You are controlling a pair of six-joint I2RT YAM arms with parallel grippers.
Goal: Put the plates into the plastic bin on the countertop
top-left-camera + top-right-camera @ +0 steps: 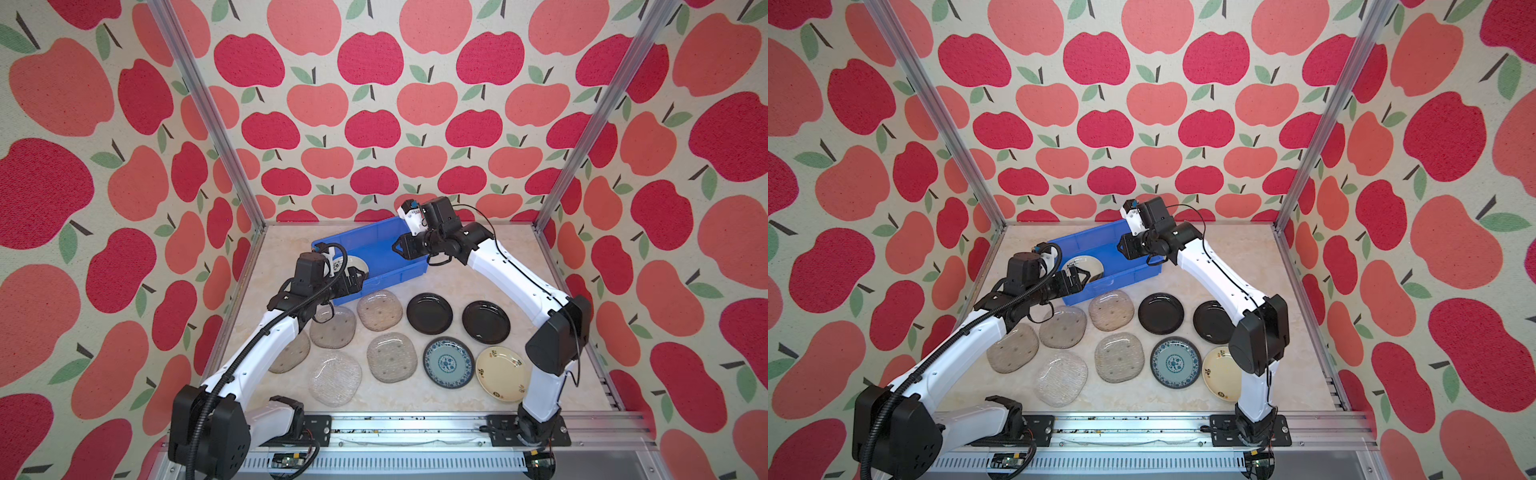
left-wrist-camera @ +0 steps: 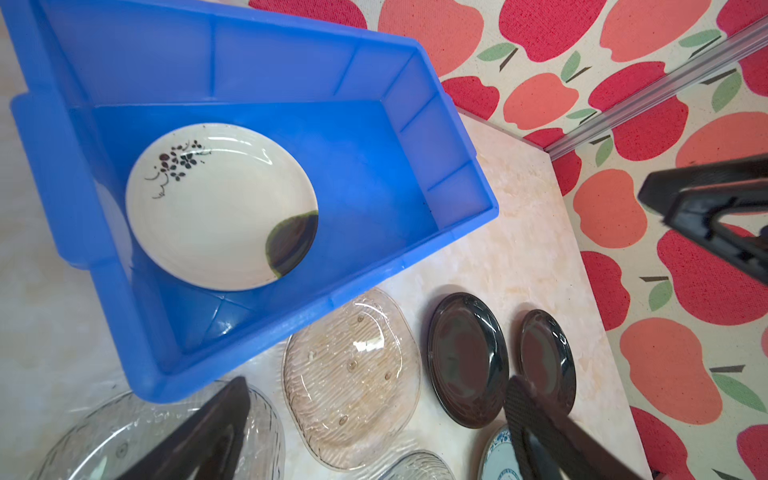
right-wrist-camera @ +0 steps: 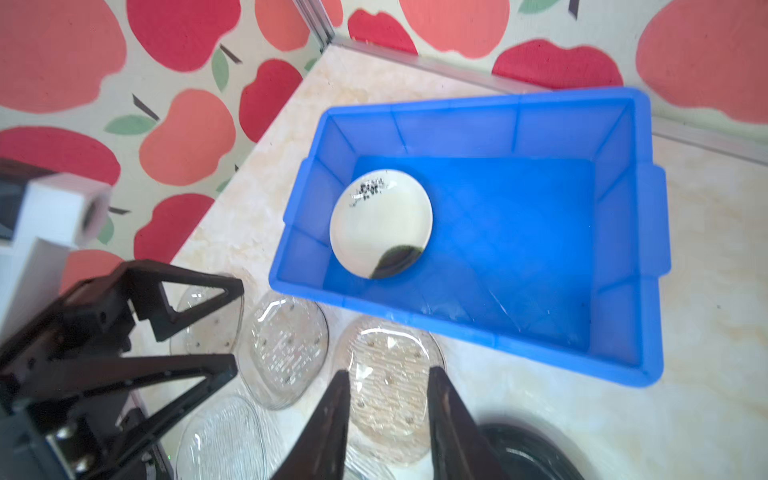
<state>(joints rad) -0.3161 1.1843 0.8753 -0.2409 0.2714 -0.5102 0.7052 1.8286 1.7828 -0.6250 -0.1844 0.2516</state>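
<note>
The plastic bin [image 1: 395, 279] [image 1: 1129, 278] sits blue and angled at the back of the countertop [image 1: 519, 257]. One cream floral plate [image 1: 356, 263] [image 2: 216, 208] [image 3: 380, 220] lies in its left end. My left gripper [image 1: 360, 279] [image 2: 376, 380] hangs wide open and empty over the bin's near left corner. My right gripper [image 1: 395, 249] [image 3: 389, 372] hovers above the bin's right end, jaws partly apart with nothing between them. On the countertop lie several glass plates [image 1: 379, 309], two black plates [image 1: 429, 313], a teal plate [image 1: 449, 362] and a cream plate [image 1: 503, 374].
Apple-patterned walls and aluminium rails [image 1: 253, 216] close in the countertop on three sides. The left forearm [image 1: 266, 345] crosses above the leftmost glass plate [image 1: 291, 359]. The right arm's elbow [image 1: 557, 332] stands beside the cream plate on the counter.
</note>
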